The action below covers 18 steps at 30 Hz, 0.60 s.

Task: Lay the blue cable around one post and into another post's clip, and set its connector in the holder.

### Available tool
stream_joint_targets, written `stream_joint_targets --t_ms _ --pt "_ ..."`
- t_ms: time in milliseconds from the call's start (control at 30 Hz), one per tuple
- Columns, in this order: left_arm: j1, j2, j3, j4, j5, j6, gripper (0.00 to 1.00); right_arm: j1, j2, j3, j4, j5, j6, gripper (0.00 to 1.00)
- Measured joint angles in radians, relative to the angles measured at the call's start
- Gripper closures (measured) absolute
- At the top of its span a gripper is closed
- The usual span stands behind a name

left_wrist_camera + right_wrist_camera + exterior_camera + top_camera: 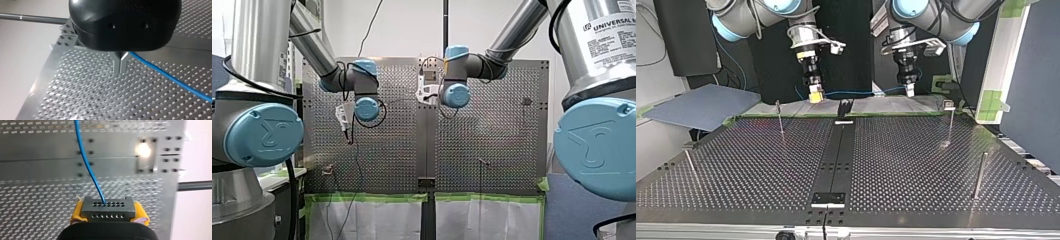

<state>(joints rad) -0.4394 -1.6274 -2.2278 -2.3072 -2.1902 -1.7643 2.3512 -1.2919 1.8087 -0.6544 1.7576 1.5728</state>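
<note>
A dark perforated table (916, 165) fills the top view, with a smooth strip down its middle and black panels behind it. At ten o'clock a thin post (780, 119) stands near the far edge. Just right of it, at eleven o'clock, my right gripper (815, 96) hangs over that edge. In its wrist view the yellow pads (76, 213) are clamped on both ends of a grey connector (107, 207) with two rows of holes.

The blue cable (861, 92) leaves the connector's face and runs level toward one o'clock, clear of the table. It passes behind a black fixture (844, 107) that stands upright at twelve o'clock on the strip.

The cable reaches my left gripper (909, 91). Its metal fingers (117, 66) are pressed together with no gap at the tips, and the cable comes out beside their base and trails off above the holes. At two o'clock stands a clip post (950, 125), well apart from the cable, and at four o'clock a thicker plain post (979, 175).
</note>
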Motion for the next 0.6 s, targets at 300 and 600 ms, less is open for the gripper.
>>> stream_joint_targets --t_ms 300,600 --pt "0.040 0.081 0.029 -0.082 -0.003 -0.056 1.00 0.000 -0.026 -0.076 0.076 -0.049 0.000 1.00" --pt "0.116 0.167 0.059 -0.168 0.036 -0.098 1.00 0.016 0.017 -0.154 0.154 -0.105 -0.036 1.00"
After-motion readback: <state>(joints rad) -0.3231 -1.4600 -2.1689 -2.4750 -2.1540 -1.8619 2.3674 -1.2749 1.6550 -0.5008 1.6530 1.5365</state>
